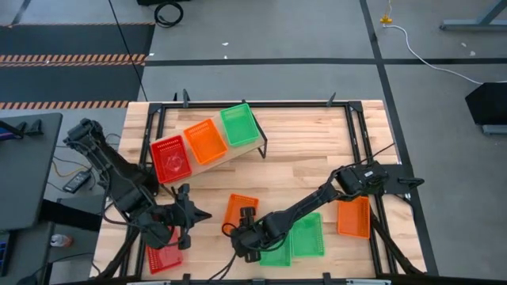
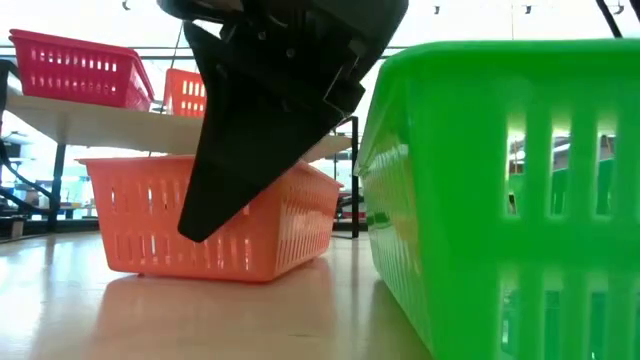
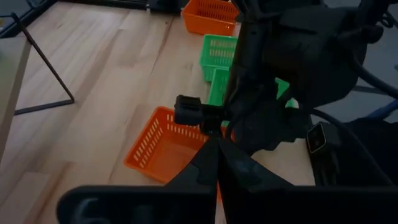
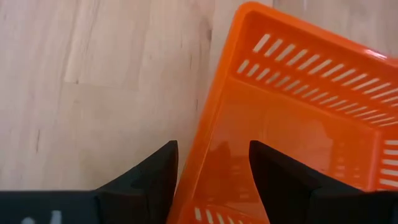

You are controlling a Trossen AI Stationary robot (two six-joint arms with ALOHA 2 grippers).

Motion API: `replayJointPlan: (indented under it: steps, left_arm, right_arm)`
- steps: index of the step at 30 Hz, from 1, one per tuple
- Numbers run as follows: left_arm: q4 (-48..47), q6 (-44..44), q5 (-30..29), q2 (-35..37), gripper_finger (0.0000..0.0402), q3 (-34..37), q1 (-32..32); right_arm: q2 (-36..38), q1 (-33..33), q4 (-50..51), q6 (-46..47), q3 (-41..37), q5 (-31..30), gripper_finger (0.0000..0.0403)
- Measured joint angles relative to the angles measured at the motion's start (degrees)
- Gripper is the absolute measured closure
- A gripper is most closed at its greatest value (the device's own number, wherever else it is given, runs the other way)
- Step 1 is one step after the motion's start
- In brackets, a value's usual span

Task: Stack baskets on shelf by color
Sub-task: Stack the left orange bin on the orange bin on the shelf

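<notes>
I am straddling one wall of the orange basket (image 4: 292, 118), low centre of the high view, right jaws apart; left jaws are closed and empty. Closing off-centre, I would probably tip it

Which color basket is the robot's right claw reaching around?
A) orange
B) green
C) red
A: in the right wrist view the open right gripper has one finger on each side of the wall of the orange basket on the tabletop.
</notes>
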State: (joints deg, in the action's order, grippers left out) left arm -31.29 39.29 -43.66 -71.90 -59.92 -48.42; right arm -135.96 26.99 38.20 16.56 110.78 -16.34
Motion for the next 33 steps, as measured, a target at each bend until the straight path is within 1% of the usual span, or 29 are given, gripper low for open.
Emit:
replayJointPlan:
  steps: [5,8,10,12,14,17,18,21,23,26,29,33]
  left_arm:
    - [0.6,-0.1,0.0,0.0,0.0388,0.0,0.0]
    - [1.1,-0.1,-0.6,0.0,0.0389,0.0,0.0]
    - [1.6,0.5,-1.9,0.0,0.0391,0.0,0.0]
    - [3.1,0.8,-3.5,0.0,0.0392,0.0,0.0]
    - [5.1,0.1,-4.4,0.0,0.0392,0.0,0.1]
    - [8.9,-3.2,-4.6,0.0,0.0388,0.0,0.1]
    - [10.2,-4.5,-4.6,0.0,0.0386,0.0,0.1]
    - [13.6,-7.5,-3.9,0.0,0.0382,0.0,0.1]
    - [15.1,-9.3,-3.6,0.0,0.0382,-0.1,0.0]
    - [15.4,-10.4,-3.5,0.0,0.0386,-0.1,-0.3]
    - [16.0,-10.5,-3.3,0.0,0.0389,-0.1,-0.4]
    - [18.6,-11.5,-1.4,0.1,0.0386,-0.1,-0.7]
  right_arm:
    - [0.0,0.2,-0.1,-1.1,0.0,-0.5,0.0202]
    - [0.0,0.3,0.7,-1.7,0.0,-2.0,0.0219]
    - [0.0,0.2,1.8,-2.7,0.0,-2.4,0.0244]
    - [0.0,0.2,2.7,-3.8,0.0,-2.4,0.0279]
    - [0.0,0.3,3.0,-5.1,0.0,-2.4,0.0322]
    - [0.0,0.3,3.4,-7.6,0.0,-2.4,0.0385]
    - [0.0,0.3,3.2,-8.8,0.0,-2.2,0.0391]
    - [0.1,0.7,4.6,-10.4,0.1,-2.6,0.0389]
    - [0.1,1.0,8.0,-10.8,1.5,-3.0,0.0393]
    - [0.1,1.7,13.8,-11.7,5.3,-5.2,0.0395]
    - [0.2,2.7,20.0,-13.2,9.9,-8.8,0.0393]
    - [0.2,3.6,27.4,-15.8,16.2,-12.3,0.0395]
